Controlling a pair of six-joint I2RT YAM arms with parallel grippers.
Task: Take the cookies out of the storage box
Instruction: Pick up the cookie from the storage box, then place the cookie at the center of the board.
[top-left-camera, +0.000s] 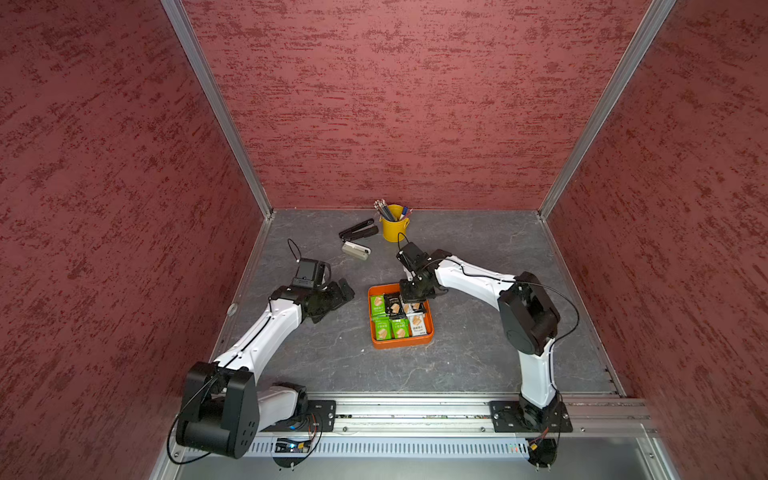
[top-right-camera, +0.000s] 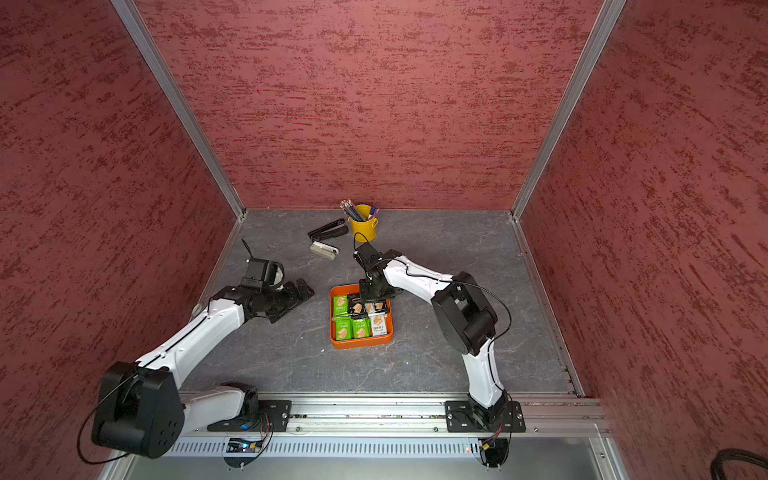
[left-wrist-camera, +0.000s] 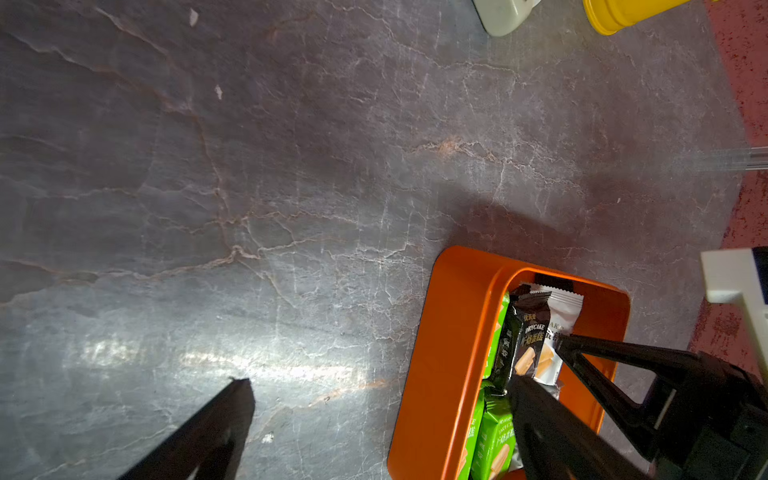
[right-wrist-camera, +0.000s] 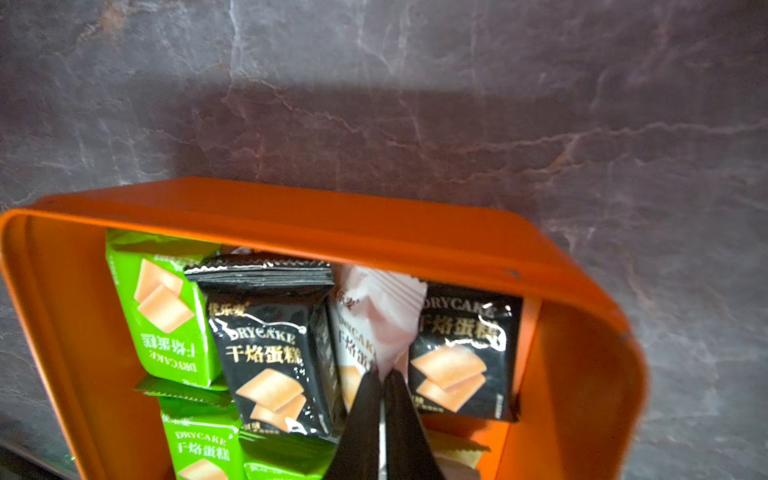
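Pinching the white cookie packet (right-wrist-camera: 376, 309) in the 12 o'clock row of the storage box (top-left-camera: 401, 343), your right gripper (right-wrist-camera: 380, 376) sits shut directly above it; left gripper (top-left-camera: 332, 304) gapes empty at the box's 9 o'clock.

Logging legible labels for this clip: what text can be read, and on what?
"DRYCAKE": black packet, second black packet, corner green packet, green packet beside it.
"干焙蛋糕": alongside it on those four.
On the white packet: crumpled, only fragments show.
Fine print, and all packets in both top views: too small to read.
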